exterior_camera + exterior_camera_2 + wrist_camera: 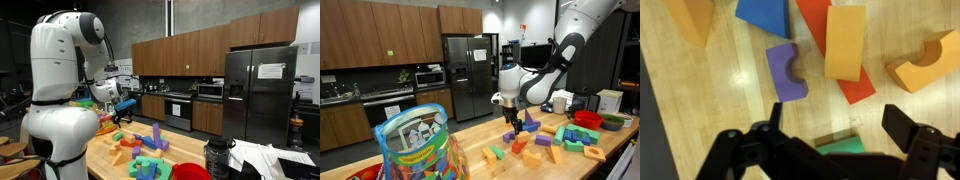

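My gripper (840,120) is open and hangs just above a wooden table strewn with coloured foam blocks. In the wrist view a green block (840,146) lies between the two fingers, partly hidden by the gripper body. Beyond it lie a purple notched block (785,70), an orange rectangular block (846,40), a red block (855,88), a blue block (765,14) and an orange arch (925,64). The gripper shows over the blocks in both exterior views (512,122) (121,107). It holds nothing.
A clear tub of coloured blocks (412,140) stands at the near table end. Red and green bowls (588,117) sit at the far end. A black bottle (217,158) and white papers (262,158) lie on the table. Kitchen cabinets and a fridge (465,70) stand behind.
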Robot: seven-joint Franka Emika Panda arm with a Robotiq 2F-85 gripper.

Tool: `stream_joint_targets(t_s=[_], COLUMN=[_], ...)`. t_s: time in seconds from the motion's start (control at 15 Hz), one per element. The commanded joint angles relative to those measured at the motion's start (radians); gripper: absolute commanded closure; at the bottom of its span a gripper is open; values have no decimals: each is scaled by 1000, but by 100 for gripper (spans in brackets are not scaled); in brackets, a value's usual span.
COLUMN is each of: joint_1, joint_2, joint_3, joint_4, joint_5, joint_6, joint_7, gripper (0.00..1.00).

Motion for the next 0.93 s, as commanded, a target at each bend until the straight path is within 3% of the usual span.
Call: stream_joint_targets(t_s=[0.0, 0.4, 0.87], joint_1=[4, -28, -79], joint_2=[-119, -197, -223], joint_3=[-2, -24, -14], joint_4=[-49, -110, -145], joint_5=[28, -20, -214], joint_6=[3, 13, 8], joint_7=[68, 315, 683], gripper=[0, 0, 0])
